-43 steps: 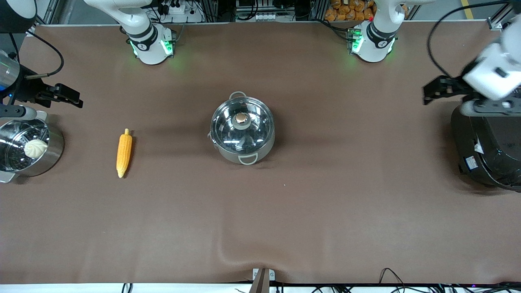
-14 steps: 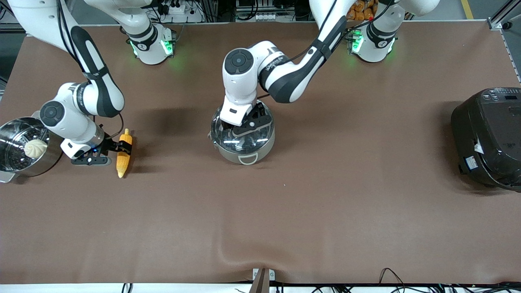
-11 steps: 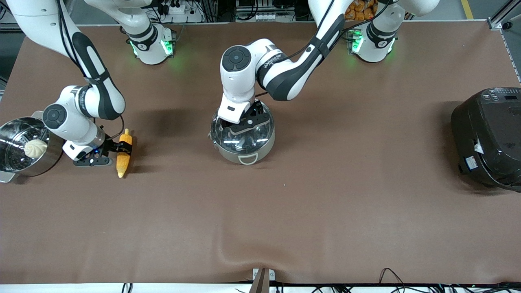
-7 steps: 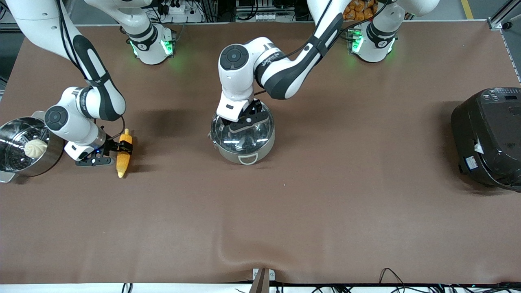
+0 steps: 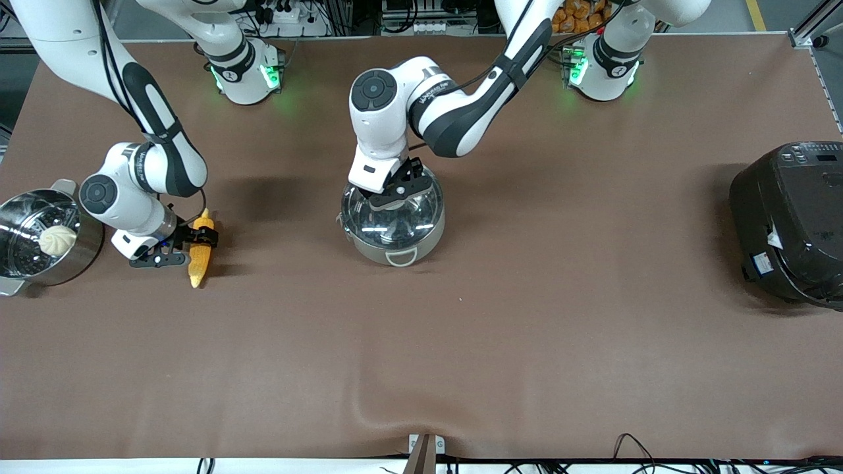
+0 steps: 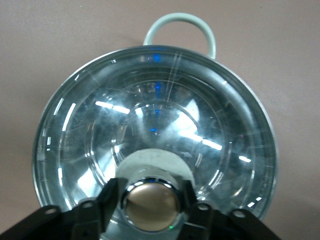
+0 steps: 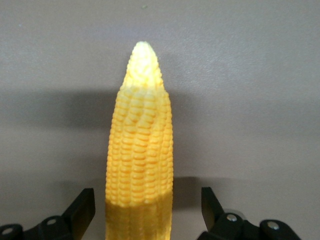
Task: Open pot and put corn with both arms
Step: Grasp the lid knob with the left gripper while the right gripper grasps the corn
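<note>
My left gripper (image 6: 151, 206) is down on the glass lid (image 5: 393, 214), fingers (image 6: 107, 200) pressed against both sides of the copper-topped knob (image 6: 151, 205), so I'd call that clamped on the knob. The lid sits flat on the pot (image 5: 388, 245), right under my wrist, one pale loop handle (image 6: 181, 27) sticking out past the rim.

My right gripper (image 7: 148, 206) is at the corn (image 7: 141, 155), fingers (image 7: 82, 207) spread wide with a visible gap on each side of the cob. Nothing gripped there yet. The cob lies on the table between those fingers, pale tip pointing away from my wrist.

What worries me: the knob is round and shiny, and I've only got it by two thin pads. If I lift crooked, the lid could swing or slip out and drop back onto the pot. The pot might also ride up a bit with the lid if the rim sticks.

On the corn side, the cob is tapered and could roll. Closing off-centre would probably squirt it sideways toward the steamer pot (image 5: 46, 240) with the bun (image 5: 57, 239), just beside my right wrist.
</note>
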Motion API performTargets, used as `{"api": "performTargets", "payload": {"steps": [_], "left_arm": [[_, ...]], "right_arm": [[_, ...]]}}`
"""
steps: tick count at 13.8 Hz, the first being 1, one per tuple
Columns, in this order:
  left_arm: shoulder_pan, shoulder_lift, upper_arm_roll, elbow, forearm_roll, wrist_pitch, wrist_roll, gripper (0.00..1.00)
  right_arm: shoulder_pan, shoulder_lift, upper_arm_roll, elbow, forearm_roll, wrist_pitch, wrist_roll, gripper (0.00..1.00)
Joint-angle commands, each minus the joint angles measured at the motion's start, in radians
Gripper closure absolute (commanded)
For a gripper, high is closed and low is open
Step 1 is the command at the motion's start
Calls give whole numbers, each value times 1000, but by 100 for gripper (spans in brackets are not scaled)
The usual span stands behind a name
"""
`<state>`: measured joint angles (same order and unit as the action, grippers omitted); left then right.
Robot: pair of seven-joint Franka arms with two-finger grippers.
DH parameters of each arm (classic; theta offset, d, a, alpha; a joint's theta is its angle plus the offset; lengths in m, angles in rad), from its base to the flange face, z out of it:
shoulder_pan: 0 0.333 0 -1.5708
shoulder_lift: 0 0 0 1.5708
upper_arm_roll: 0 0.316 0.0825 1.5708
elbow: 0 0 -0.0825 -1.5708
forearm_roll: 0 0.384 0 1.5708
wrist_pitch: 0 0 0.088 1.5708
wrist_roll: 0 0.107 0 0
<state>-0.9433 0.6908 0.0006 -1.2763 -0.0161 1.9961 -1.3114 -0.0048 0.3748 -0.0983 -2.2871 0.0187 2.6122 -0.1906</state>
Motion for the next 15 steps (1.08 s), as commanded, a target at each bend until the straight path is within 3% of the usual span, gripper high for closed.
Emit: {"api": "performTargets", "payload": {"steps": [1, 3, 4, 5, 8, 10, 13, 15], "left_arm": [[-9, 6, 10, 15, -13, -25, -31, 66], [-9, 7, 10, 15, -13, -25, -32, 85], [-9, 6, 10, 15, -12, -25, -32, 97], [-8, 0, 10, 15, -13, -26, -32, 100], [12, -52, 10, 15, -13, -97, -25, 100], [43, -115, 13, 15, -7, -160, -14, 100], [119, -212, 21, 12, 11, -276, 119, 100], [202, -289, 22, -11, 33, -347, 287, 100]], "right_arm": [[-1, -2, 8, -9, 12, 3, -3, 51], [2, -4, 8, -8, 12, 3, -3, 70], [8, -5, 9, -6, 12, 2, -3, 72], [12, -7, 9, -2, 12, -4, -3, 76], [15, -23, 11, 32, 13, -62, -1, 82], [35, -49, 11, 108, 38, -198, 22, 82], [89, -80, 15, 363, 44, -580, 135, 80], [121, -79, 20, 515, 43, -723, 207, 79]]}}
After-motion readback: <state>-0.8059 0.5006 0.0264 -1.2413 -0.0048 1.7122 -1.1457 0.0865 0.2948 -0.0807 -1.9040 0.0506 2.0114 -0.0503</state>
